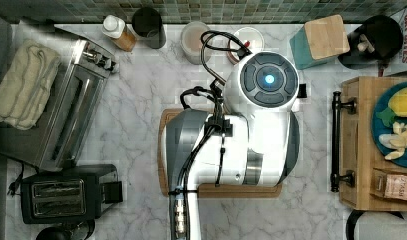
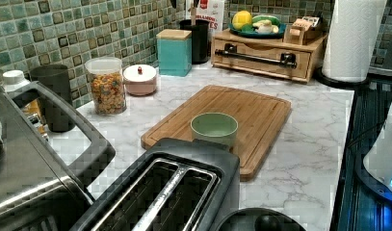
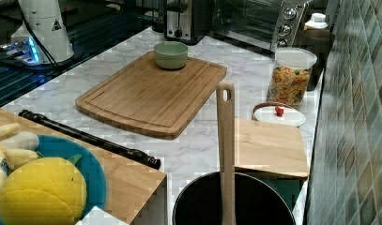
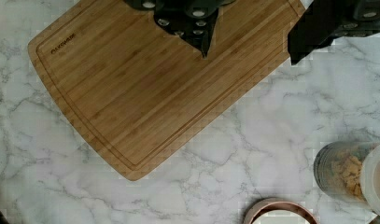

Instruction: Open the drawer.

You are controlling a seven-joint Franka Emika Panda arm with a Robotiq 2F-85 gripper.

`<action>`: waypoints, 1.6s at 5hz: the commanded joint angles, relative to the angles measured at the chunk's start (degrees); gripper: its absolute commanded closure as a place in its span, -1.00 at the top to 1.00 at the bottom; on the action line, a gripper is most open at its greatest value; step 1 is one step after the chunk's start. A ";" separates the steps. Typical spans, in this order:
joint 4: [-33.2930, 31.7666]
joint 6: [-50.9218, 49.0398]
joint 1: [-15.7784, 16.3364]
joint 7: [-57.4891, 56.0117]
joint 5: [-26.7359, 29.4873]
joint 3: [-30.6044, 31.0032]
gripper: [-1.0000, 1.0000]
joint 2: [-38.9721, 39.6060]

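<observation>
A white Franka arm [image 1: 241, 135] hangs high over the marble bench [image 2: 304, 159] and its large bamboo cutting board [image 4: 145, 84], well apart from the light bamboo drawer [image 2: 266, 57] with its long black bar handle [image 1: 335, 141], which sits flush in its small cabinet at the top view's right. Nothing of the task looks done; approach, grasp and pull remain. The black fingers [image 4: 204, 42] stand spread, holding nothing.
</observation>
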 commanded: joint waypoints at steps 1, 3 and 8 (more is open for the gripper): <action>-0.40 0.05 -0.03 -0.03 0.01 -0.05 1.00 -0.09; -2.58 0.59 -0.91 -8.30 -1.90 -0.73 1.00 -1.37; -12.19 11.34 -6.59 -36.44 -14.01 -6.61 1.00 -2.12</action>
